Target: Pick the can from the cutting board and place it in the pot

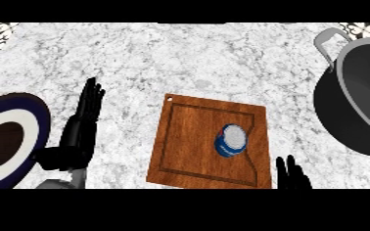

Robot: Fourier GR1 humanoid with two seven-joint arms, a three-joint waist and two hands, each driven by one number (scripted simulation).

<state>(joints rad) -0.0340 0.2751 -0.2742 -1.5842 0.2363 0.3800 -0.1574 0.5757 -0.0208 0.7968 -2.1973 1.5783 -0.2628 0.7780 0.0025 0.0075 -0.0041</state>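
Observation:
A blue and white can (230,140) stands upright on the right half of a brown wooden cutting board (189,147) near the counter's front edge. The dark grey pot (338,108) with a metal handle sits at the far right, partly cut off by the view's edge. My right hand (291,174) shows only its straight fingertips at the bottom, just right of the board's lower corner and below the can, holding nothing. At the left, my left hand (78,129) rests open with fingers pointing up, well apart from the board.
A round plate (29,122) with a dark blue rim and white band lies at the far left edge, beside the left hand. White marble counter (202,54) stretches behind the board and between the board and the pot.

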